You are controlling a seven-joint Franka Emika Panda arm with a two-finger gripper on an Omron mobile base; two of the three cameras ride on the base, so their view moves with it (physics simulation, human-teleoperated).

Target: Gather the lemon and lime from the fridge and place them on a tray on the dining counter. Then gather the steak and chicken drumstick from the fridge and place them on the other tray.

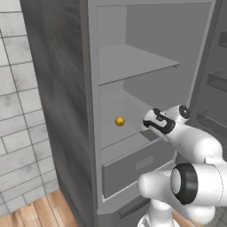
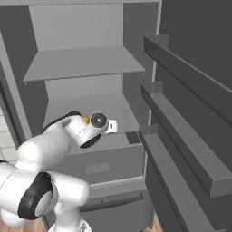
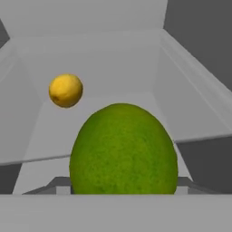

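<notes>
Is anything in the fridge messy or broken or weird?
Nothing looks spilled or broken. The fridge stands open with tidy grey shelves. The lemon sits alone on the middle shelf, and the lime is right in front of the hand camera, looking huge just because it is so close.

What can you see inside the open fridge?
Inside the fridge a lemon sits on the middle shelf, with a lime close before the hand camera. The drawer's contents are hidden.
</notes>
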